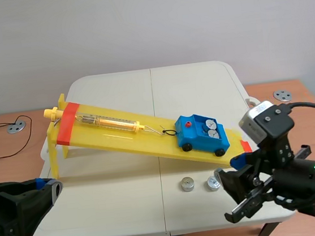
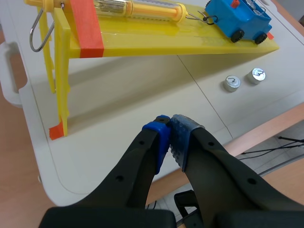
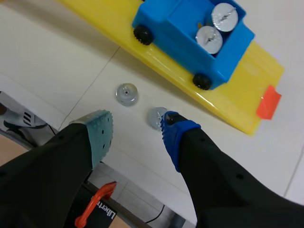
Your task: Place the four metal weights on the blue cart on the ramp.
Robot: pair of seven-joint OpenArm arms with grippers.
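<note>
Overall: judged half done; two weights aboard, two on the bench (image 1: 117, 213).
Scene, ramp (image 1: 119, 135): yellow, slopes from far left down to near right.
Scene, cart (image 1: 202, 135): blue, at the ramp's low end, hooked to a spring scale (image 1: 109, 122).
Scene, loaded weights (image 1: 208, 125): two, side by side in the cart's bed.
Scene, left weight (image 1: 187, 184), right weight (image 1: 213, 183): upright on the bench, near each other but apart, on the robot's side of the ramp's low end.
Scene, right claw (image 1: 237, 191): still well above the bench, near the right weight; by far the nearer arm.
Scene, left claw (image 1: 48, 186): at the bench's near left corner, well apart from both.
Left wrist, left claw: pads pressed together on nothing; weights far ahead across bare bench.
Right wrist, right claw: fingers part open, holding nothing.
Right wrist, right weight: well below the blue pad (image 3: 173, 130), partly hidden by it, at the gap's edge, not centred.
Right wrist, left weight: ahead of the gap, free all round.
Right wrist, cart: beyond both weights; bed seems to have room beside the loaded pair.
Next move, judged: shift the right claw sideways to centre the right weight; it is round, so no axis to match; bench edge lies close behind.
</note>
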